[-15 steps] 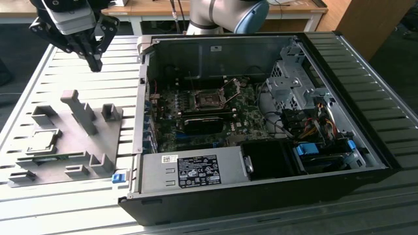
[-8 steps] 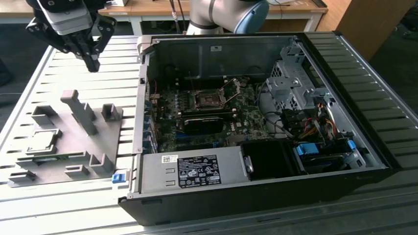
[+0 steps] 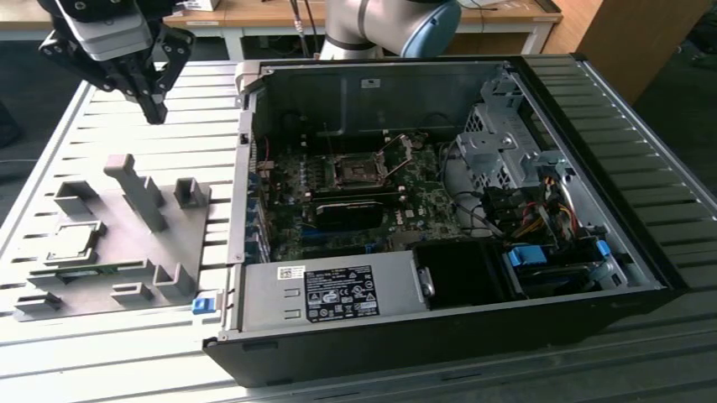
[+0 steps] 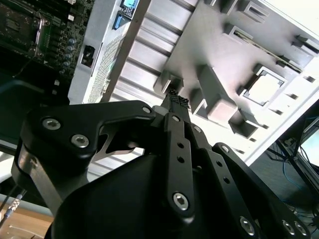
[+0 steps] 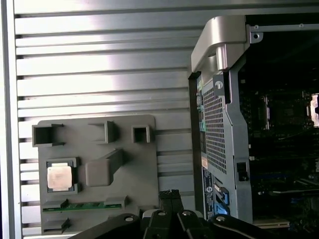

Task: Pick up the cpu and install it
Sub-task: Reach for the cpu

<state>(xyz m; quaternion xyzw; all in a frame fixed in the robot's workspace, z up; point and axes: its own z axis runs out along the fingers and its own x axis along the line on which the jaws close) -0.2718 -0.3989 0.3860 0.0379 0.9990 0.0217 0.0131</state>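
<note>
Although the open computer case (image 3: 448, 348) takes up most of the slatted worktop (image 3: 213, 117), a strip of bare slats runs between its wall and the grey fixture (image 3: 185, 243) at its 9 o'clock in the exterior view. More bare slats lie at the fixture's 12 o'clock. The cpu (image 3: 70, 241) lies flat in a square pocket on the fixture's 9 o'clock side, metal top up, edges parallel to the fixture's (being square, it shows no long axis). A tall post (image 3: 140, 193) stands at its 2 o'clock, and the room above it is open. The gripper (image 3: 154, 107) hangs over the fixture's 3 o'clock edge, well apart from the cpu, pointing down, its fingers (image 4: 177, 107) clenched together on nothing. In the first wrist view a green strip (image 5: 79, 205) lies just beside the cpu.
</note>
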